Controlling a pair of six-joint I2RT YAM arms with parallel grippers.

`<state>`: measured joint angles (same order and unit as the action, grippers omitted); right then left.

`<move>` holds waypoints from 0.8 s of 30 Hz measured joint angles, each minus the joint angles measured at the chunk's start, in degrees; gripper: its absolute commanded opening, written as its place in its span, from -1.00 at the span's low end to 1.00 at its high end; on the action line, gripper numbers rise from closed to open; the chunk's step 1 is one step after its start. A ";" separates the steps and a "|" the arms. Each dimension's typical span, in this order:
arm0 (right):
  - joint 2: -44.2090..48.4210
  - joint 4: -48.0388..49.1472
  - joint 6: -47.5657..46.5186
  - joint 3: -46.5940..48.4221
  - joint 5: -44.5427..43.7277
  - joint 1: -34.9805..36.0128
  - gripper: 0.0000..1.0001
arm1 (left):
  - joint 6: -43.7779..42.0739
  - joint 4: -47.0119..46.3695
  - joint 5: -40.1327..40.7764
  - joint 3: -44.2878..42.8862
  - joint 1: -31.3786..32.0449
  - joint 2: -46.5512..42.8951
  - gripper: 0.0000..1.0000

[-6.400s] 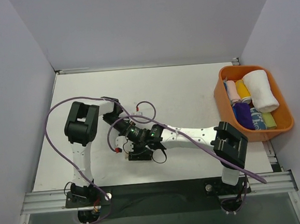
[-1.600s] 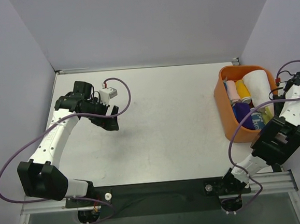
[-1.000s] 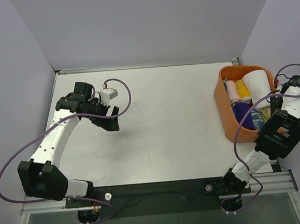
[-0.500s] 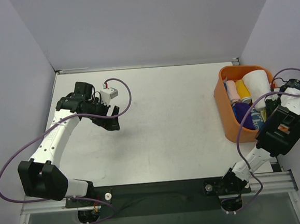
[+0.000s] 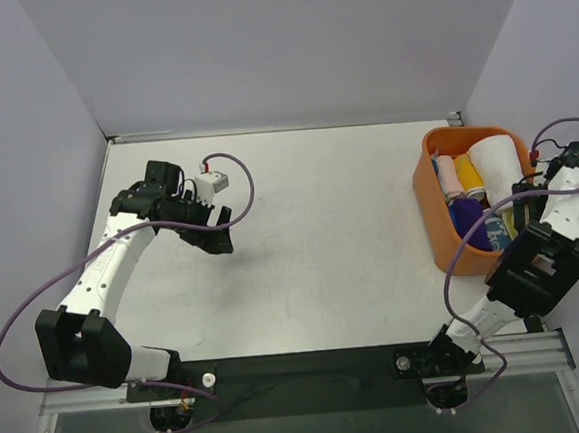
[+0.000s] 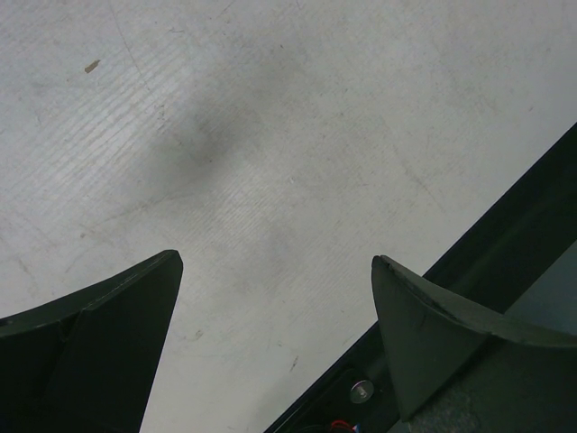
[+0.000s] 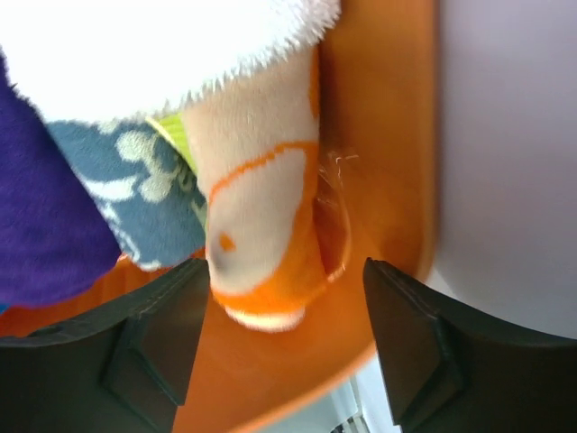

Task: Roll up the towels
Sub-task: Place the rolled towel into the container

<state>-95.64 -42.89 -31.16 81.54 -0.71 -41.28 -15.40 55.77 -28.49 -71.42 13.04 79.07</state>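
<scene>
The right tool (image 7: 284,271) is spread, pinching nothing, its two dark fingers (image 7: 153,334) standing either side of the cream towel (image 7: 261,207) with orange blotches. That towel lies directly below the tool, rolled, with its end toward the wrist camera. One finger is just beside the towel's edge and the other stands apart from it. The towel rests against the inner wall of the orange bin (image 7: 379,135). Farther from the tool, past the cream towel, the fluffy white towel (image 7: 162,45) lies across the top of the pile. To the side of the first finger sit a blue patterned towel (image 7: 135,198), a sliver of green towel (image 7: 180,135) and a purple towel (image 7: 36,207). From above, the right tool (image 5: 522,196) reaches over the right side of the bin (image 5: 423,196), beside the white towel (image 5: 501,165). A pink roll (image 5: 448,176) and a yellow roll (image 5: 467,172) lie on the far side of the white towel from the tool. Well away across the counter (image 5: 331,233), the left tool (image 5: 216,232) hangs above the bare surface. Its own camera shows the left tool (image 6: 277,263) spread wide and empty, with only the scuffed counter (image 6: 297,135) between its fingers (image 6: 117,334).
</scene>
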 measured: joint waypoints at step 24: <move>13.25 -19.56 8.04 16.70 20.13 25.75 1.00 | 7.26 -2.91 -8.33 -1.68 -14.23 2.58 0.95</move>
<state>-82.39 -62.46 -23.11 98.24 19.42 -15.53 -8.14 52.86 -36.82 -73.10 -1.19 81.65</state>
